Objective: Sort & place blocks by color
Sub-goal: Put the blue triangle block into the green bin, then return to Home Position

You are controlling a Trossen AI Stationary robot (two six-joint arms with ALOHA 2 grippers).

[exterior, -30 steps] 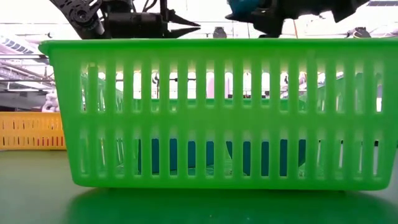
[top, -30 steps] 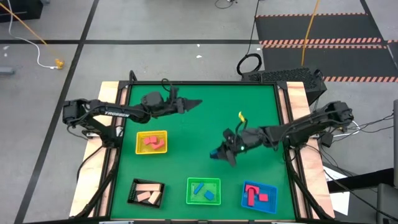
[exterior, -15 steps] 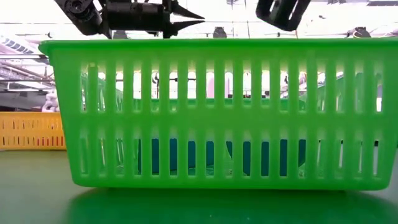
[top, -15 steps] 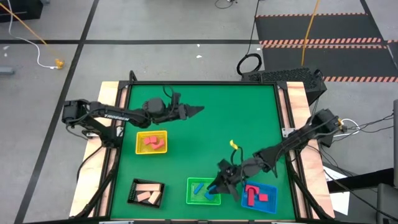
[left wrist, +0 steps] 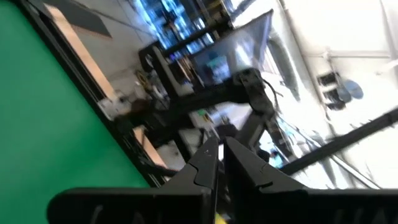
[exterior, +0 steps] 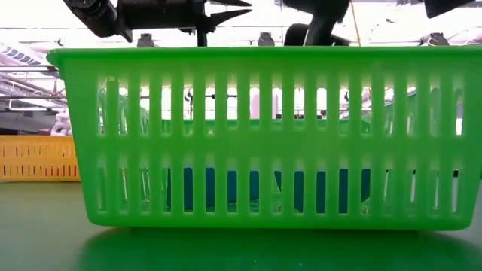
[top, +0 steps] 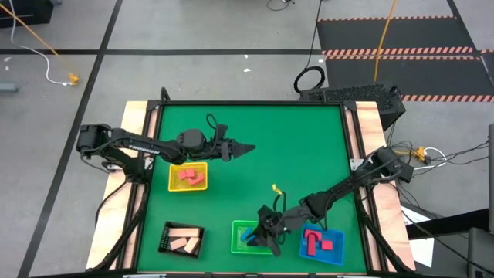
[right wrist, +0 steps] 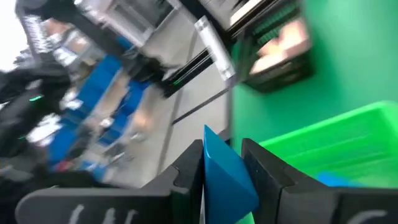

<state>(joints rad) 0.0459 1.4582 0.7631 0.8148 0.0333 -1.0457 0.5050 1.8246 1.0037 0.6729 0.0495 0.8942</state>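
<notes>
The right gripper (top: 259, 236), clamped on a blue block (right wrist: 227, 171), is being carried from mid-desk to over the green tray (top: 238, 228). The left gripper (top: 245, 147) is being shifted slightly nearer the yellow tray (top: 173, 167).

White lettering runs along the left arm (top: 127, 144), too small to read.

Through the left wrist camera you saw the left end effector (left wrist: 220, 163) with its two dark fingers (left wrist: 205, 165) drawn nearly together, only a thin slit between them and nothing held there. The green counter (left wrist: 43, 118) filled one side of the picture, edged by a pale wooden border (left wrist: 74, 46). Beyond lay the room, with dark frames (left wrist: 186, 99) and blurred blue lights (left wrist: 171, 15).
</notes>
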